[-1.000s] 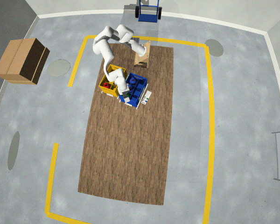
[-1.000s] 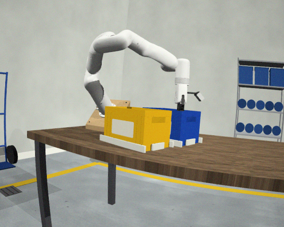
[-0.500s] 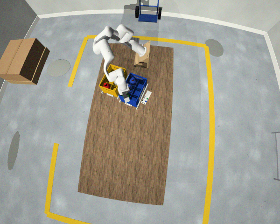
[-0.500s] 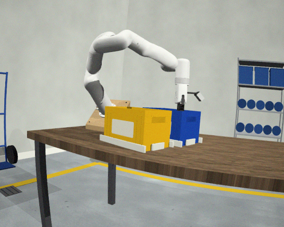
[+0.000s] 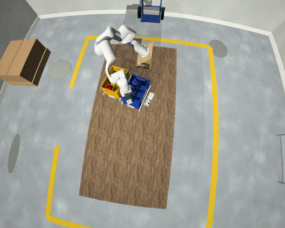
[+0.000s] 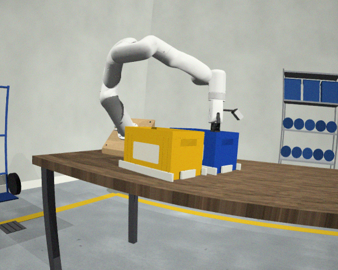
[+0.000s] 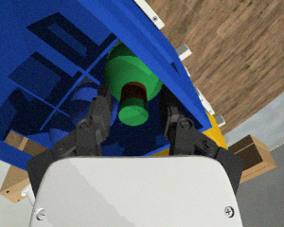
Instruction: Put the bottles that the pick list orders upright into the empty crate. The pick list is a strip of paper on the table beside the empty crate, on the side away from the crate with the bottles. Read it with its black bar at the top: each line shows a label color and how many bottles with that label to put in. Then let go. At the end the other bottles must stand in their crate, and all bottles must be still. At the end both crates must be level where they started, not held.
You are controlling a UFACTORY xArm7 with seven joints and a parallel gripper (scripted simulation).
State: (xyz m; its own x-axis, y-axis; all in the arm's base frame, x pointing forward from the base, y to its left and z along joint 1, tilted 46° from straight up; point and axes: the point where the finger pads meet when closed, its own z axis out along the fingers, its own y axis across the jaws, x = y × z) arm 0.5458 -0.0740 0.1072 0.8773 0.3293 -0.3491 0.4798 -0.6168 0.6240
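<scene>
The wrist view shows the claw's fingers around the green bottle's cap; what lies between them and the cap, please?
Only open gaps, seen in the wrist view.
</scene>
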